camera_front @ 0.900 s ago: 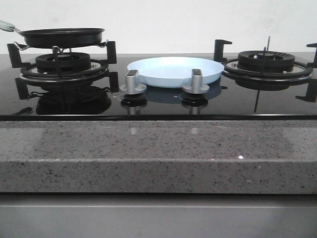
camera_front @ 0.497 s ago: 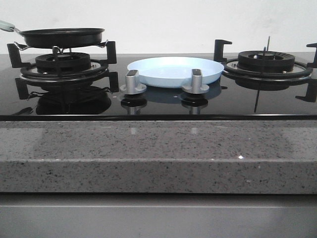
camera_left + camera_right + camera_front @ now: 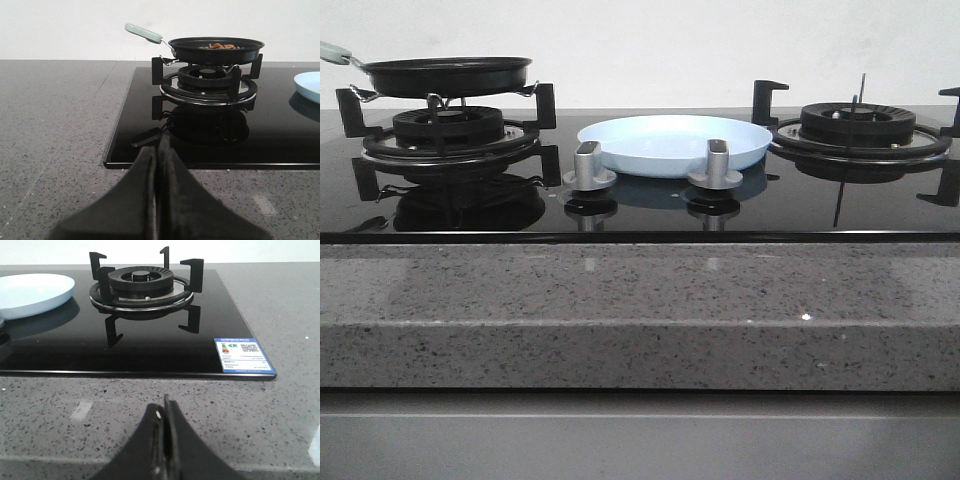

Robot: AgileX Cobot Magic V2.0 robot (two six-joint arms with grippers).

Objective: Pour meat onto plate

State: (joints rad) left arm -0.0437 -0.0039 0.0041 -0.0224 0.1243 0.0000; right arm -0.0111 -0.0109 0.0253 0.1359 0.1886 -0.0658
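The pale-blue plate (image 3: 674, 142) sits on the black glass hob between the two burners; it also shows in the left wrist view (image 3: 308, 86) and the right wrist view (image 3: 32, 294). The black frying pan (image 3: 445, 75) with a pale handle (image 3: 143, 33) rests on the left burner. Orange-brown meat (image 3: 220, 46) lies inside it. My left gripper (image 3: 157, 150) is shut and empty over the grey counter, short of the hob's front left corner. My right gripper (image 3: 163, 407) is shut and empty over the counter before the right burner. Neither gripper shows in the front view.
Two silver knobs (image 3: 588, 165) (image 3: 717, 163) stand in front of the plate. The right burner (image 3: 858, 125) with black pan supports carries nothing. A label sticker (image 3: 242, 356) lies at the hob's front right corner. The grey speckled counter (image 3: 640, 310) surrounds the hob.
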